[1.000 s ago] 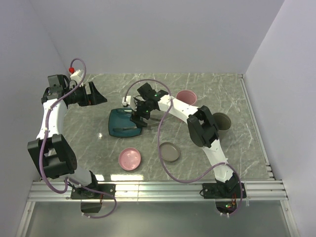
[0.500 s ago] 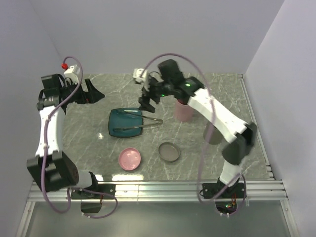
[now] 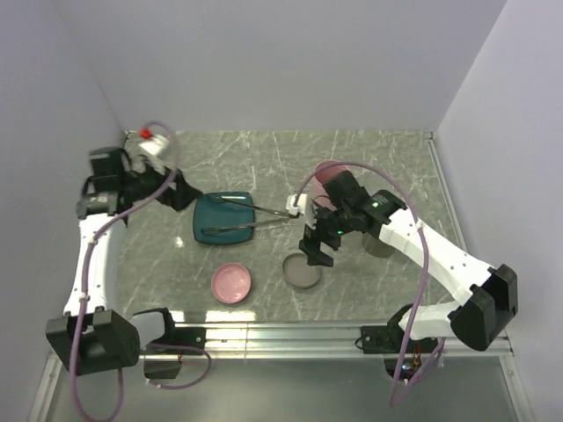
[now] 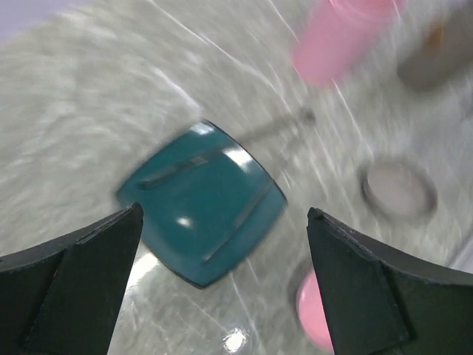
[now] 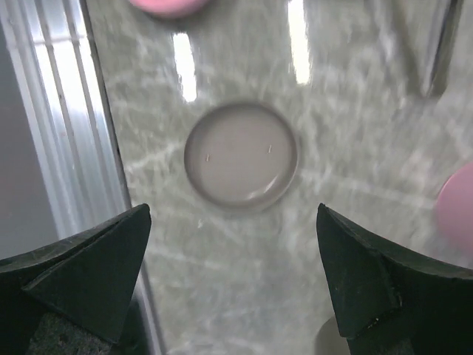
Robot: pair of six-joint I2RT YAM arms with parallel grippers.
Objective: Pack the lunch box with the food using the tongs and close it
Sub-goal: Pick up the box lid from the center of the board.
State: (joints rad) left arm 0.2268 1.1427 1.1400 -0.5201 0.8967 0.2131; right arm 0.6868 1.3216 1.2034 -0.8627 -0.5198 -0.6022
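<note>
Both grippers are empty, with jaws spread fully apart.

1. The left gripper [image 3: 183, 195] is just left of the teal plate [image 3: 220, 215], angled down toward it. Its wrist view frames the plate between the open fingers. It is moving fast, not lining up on the tool.

2. The tongs [image 3: 255, 221] lie across the plate, not yet picked up. One slim end juts past the plate's right edge over the marble table [image 3: 396, 158]. That overhang probably leaves free space around the metal for a pinch.

3. The right gripper [image 3: 314, 252] passes above the grey lid [image 3: 302, 270], clear of it. In its wrist view the lid sits centred between the fingers, but the arm is only passing over it.

4. The pink lid [image 3: 231, 281] lies left of the grey lid, toward the near edge. Both lids lie apart from the tubs, probably so the tubs stay open for loading.

5. The pink tub [image 3: 327, 174] stands to the far side of the right arm.

6. The food cannot be made out with certainty. A blurred orange spot shows near the grey tub [image 4: 436, 55] in the left wrist view, and nothing more can be confirmed.

Packing has not begun.
</note>
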